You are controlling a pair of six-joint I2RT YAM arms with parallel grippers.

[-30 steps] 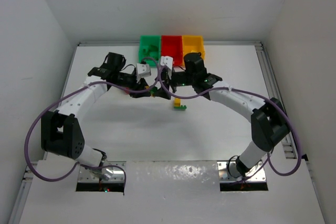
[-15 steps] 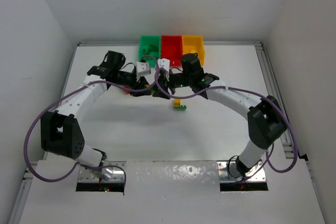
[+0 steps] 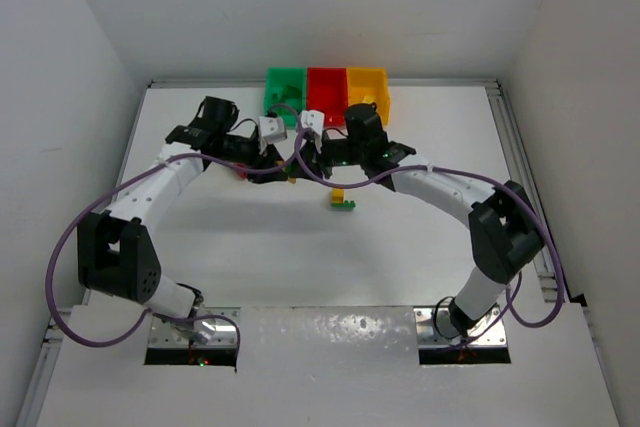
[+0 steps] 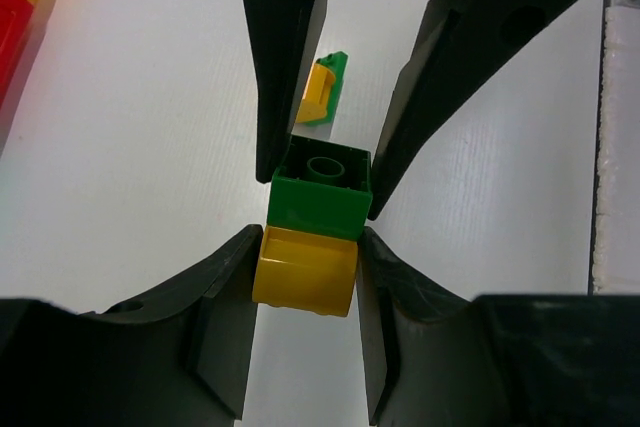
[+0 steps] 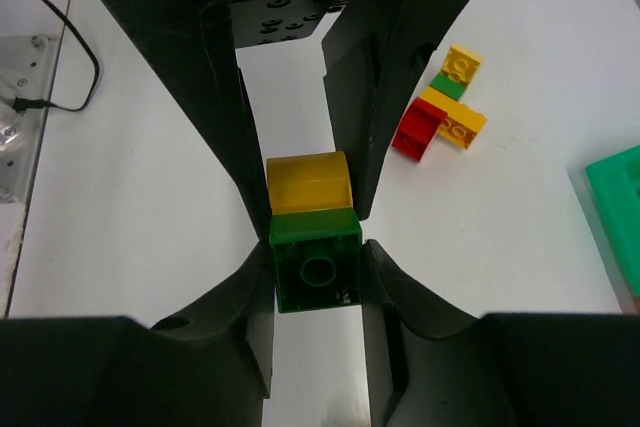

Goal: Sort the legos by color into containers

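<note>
A green brick (image 4: pixel 321 192) sat joined at twelve o'clock of a yellow brick (image 4: pixel 305 269). The left gripper (image 4: pixel 306 275) clamped the yellow brick, the right gripper (image 5: pixel 318 269) the green brick.

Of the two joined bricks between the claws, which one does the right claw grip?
The green brick, pinched by the right claw; the yellow brick stuck to it sits in the left claw.

Left tool (image 4: pixel 305 269) and right tool (image 5: pixel 318 269) meet tip-to-tip, both clamped.
</note>
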